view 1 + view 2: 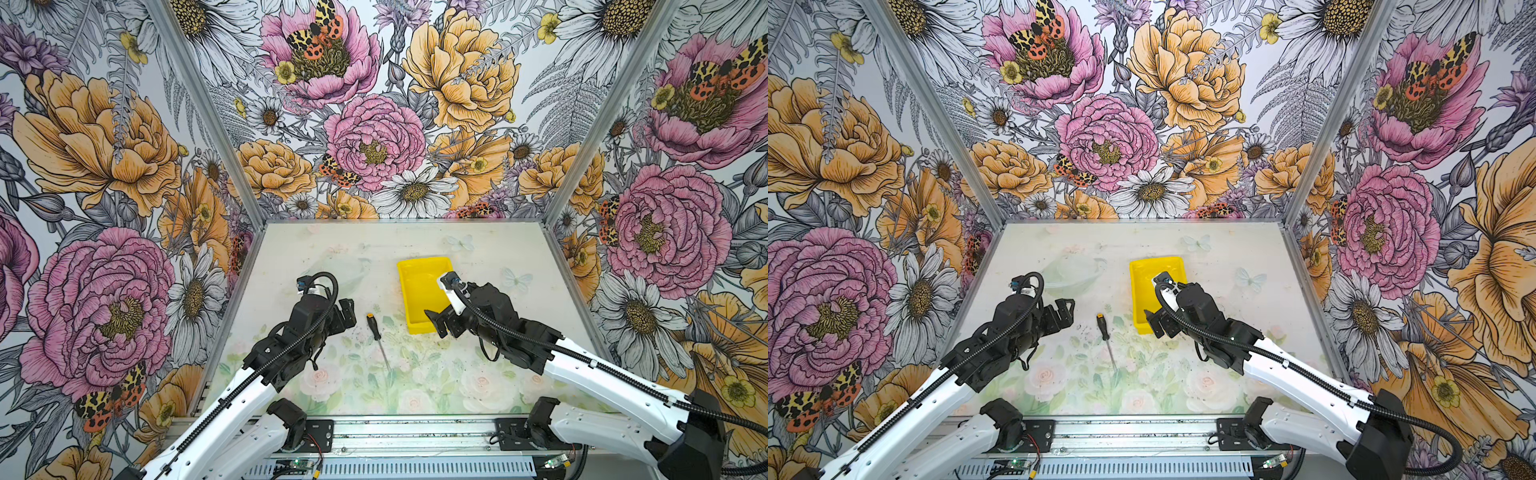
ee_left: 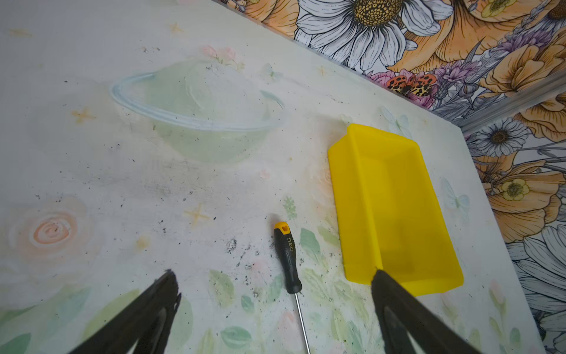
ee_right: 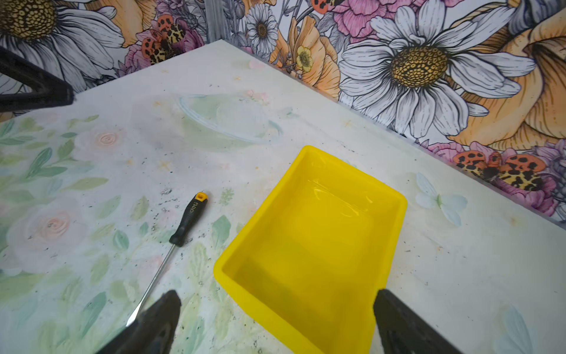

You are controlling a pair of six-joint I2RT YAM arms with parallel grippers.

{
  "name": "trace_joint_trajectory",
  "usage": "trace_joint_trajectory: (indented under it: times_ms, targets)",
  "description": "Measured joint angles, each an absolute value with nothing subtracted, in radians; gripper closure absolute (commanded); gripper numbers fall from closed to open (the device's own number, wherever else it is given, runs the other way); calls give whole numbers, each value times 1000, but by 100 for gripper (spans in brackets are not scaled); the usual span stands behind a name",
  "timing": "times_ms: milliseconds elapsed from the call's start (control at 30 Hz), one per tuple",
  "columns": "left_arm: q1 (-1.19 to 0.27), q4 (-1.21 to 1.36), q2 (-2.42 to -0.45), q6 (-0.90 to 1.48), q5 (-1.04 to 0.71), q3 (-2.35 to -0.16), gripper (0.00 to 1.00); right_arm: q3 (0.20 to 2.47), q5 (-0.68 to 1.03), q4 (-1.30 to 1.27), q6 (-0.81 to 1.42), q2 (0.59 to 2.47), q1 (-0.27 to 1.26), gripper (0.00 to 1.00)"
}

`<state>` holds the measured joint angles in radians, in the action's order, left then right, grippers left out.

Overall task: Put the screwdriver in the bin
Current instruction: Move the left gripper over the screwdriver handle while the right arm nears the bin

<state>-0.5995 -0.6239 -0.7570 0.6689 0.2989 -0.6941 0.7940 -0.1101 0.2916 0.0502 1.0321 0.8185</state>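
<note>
The screwdriver (image 1: pixel 375 332) lies flat on the bench (image 1: pixel 332 257), long axis 12 to 6 o'clock, handle at 12. The left claw (image 1: pixel 347 312), spread wide and empty, is judged nearer, at its 9. The right claw (image 1: pixel 436 323), also wide, hangs over the 6 o'clock end of the bin (image 1: pixel 417 291).

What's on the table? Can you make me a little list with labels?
screwdriver: lying flat on the table, handle toward the back wall, nothing holding it
bin: yellow, empty, right of the screwdriver, not touching it
left gripper: open, empty, left of the screwdriver's handle
right gripper: open, empty, at the bin's near end
job done: not yet
</note>
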Motion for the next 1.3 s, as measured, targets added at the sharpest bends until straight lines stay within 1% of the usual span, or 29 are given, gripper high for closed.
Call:
trace_joint_trajectory:
  times_ms: [167,367,500,633,900,1167,1300]
  targets:
    - [-717,-641,-784,773,341,-693,1,759,-3,312,27,986,820,1]
    - [-852,-645,-844,906,387,-675,1,706,77,377,-2,906,825,0]
    - [-928,-650,-923,981,413,-667,1,683,96,416,-35,863,825,0]
    - [-963,-650,-1021,1034,417,-667,1,682,112,428,-62,866,825,0]
    - [-955,-654,-1221,1053,396,-707,3,682,166,435,-104,916,831,0]
    - [-804,-592,-1363,1016,319,-780,9,682,174,438,-130,908,835,1]
    - [-773,-580,-1448,986,298,-834,14,682,174,438,-136,902,835,1]
